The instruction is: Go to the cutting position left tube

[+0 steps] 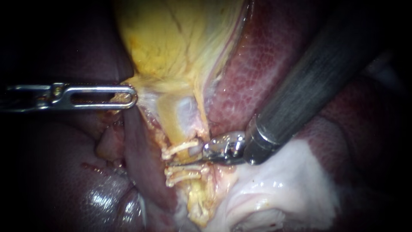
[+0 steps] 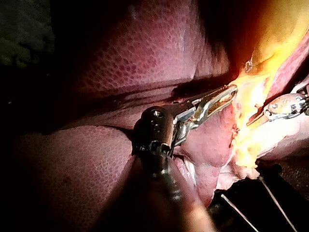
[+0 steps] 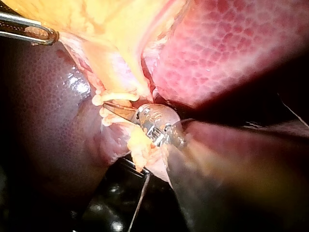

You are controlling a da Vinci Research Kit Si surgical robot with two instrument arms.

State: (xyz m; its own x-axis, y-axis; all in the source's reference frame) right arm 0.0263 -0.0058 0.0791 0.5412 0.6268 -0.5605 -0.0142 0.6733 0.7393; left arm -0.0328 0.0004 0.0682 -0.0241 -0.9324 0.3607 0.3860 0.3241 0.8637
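Straddling the tube (image 1: pixel 183 124) between the upper clip (image 1: pixel 180 148) and the lower clips (image 1: pixel 184 173), the right instrument (image 1: pixel 185 157) has its thin blades apart, with a gap showing and nothing gripped. Tube: pale yellow, stringy, running down from the gallbladder (image 1: pixel 171 38). Clips: whitish, ribbed. Left instrument (image 1: pixel 125 96): slotted jaws clamped on the gallbladder's edge, well apart from the tube. Mottled red liver (image 1: pixel 266 56) crowds the right shaft; glossy white tissue (image 1: pixel 292 180) lies beneath.
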